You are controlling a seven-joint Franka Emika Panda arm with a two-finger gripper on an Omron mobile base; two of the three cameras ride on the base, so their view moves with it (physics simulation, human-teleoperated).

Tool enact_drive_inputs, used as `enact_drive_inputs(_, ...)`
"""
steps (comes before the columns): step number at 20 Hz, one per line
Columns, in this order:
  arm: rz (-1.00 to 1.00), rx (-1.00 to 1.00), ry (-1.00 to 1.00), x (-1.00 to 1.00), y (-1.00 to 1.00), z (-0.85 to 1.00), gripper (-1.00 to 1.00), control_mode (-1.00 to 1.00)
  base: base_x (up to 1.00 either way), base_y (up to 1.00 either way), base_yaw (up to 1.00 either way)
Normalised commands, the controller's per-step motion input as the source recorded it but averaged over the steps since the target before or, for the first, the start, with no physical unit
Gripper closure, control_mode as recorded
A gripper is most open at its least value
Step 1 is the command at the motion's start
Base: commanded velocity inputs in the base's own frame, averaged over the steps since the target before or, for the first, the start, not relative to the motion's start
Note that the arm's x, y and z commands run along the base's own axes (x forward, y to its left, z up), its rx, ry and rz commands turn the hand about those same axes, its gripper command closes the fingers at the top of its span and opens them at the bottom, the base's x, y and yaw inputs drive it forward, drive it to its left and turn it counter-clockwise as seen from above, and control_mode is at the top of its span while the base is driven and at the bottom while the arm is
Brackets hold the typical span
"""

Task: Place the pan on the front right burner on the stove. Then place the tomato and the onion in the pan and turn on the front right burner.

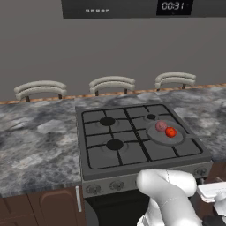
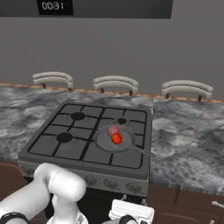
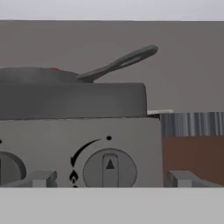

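Observation:
The pan (image 1: 158,137) (image 2: 103,141) sits on the stove (image 1: 101,155) (image 2: 52,148) at its front right corner and covers the front right burner. Inside it lie the tomato (image 1: 171,131) (image 2: 116,138) and, just behind, the onion (image 1: 161,126) (image 2: 113,130). My gripper (image 3: 111,179) hangs low in front of the stove's control panel, open, with its fingertips (image 3: 41,178) wide apart on either side of the rightmost knob (image 3: 109,169). Nothing is between them. The knob's pointer stands straight up. From here the pan (image 3: 35,75) appears side-on, with its handle (image 3: 124,60) slanting up to the right.
Another knob (image 3: 6,168) is at the left of the panel. Brown cabinet fronts (image 3: 192,148) flank the stove. Marble counter (image 1: 35,141) (image 2: 188,140) lies on both sides. Chair backs (image 1: 112,83) stand behind the counter. A dark microwave (image 1: 132,6) hangs overhead.

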Motion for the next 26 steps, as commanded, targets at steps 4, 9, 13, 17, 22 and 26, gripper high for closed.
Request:
enact_drive_inputs(4,0.0,0.0,0.0,0.2,0.07,0.0,-1.0,-1.0,0.0,0.0,0.0)
enact_drive_inputs(9,0.02,0.0,0.0,0.36,0.03,0.0,-1.0,-1.0,0.0,0.0,0.0)
enact_drive_inputs(13,0.01,-0.01,0.0,0.2,0.0,-0.13,-1.0,-1.0,0.0,0.0,0.0)
enact_drive_inputs(17,0.0,-0.01,0.0,0.09,0.0,-0.16,-1.0,-1.0,0.0,0.0,0.0)
enact_drive_inputs(22,0.01,0.0,0.0,0.1,0.0,-0.05,-1.0,-1.0,0.0,0.0,0.0)
enact_drive_inputs(26,0.03,0.0,0.0,0.18,-0.07,0.0,-1.0,-1.0,0.0,0.0,0.0)
